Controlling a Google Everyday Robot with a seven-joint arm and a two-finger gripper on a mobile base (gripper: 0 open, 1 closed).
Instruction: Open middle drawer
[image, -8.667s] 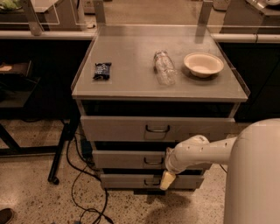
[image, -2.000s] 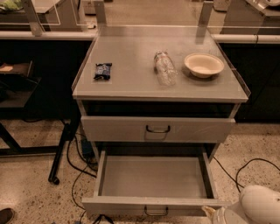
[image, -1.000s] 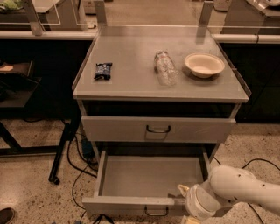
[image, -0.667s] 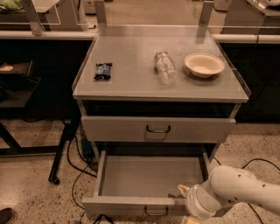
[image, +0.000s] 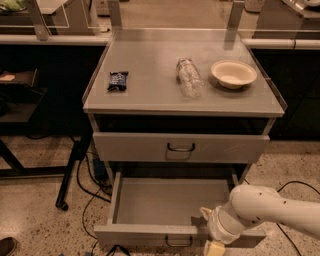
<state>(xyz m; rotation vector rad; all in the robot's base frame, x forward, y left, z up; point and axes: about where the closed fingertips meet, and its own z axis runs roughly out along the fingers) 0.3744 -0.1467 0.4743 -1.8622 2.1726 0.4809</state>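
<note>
Middle drawer (image: 160, 202) is pulled way out now, plain grey inside showing with nothing in it. About nine seconds back it was closed flush and the hand was right on its front, so that's the big change. Two seconds ago the arm was tucked off in the bottom right corner. Since then it has swung in, and for the last second it has barely budged.

The hand (image: 210, 234) sits at the right end of the drawer's front edge, on the end of the white arm (image: 272, 212) coming in from the right. Can't tell whether it's spread or pressed together from this angle, and it doesn't look like it's got hold of anything I can make out.

The drawer's small dark loop handle (image: 179, 243) is just left of the hand and a touch lower. The top drawer (image: 150, 147) is above the hand, closed. Further up and back on the surface (image: 150, 60), same spots as before:
- a dark snack packet (image: 118, 80), up and off to the left of the hand
- a clear plastic bottle (image: 189, 77) lying on its side, nearly straight above the hand
- a beige bowl (image: 233, 73), just right of the bottle
</note>
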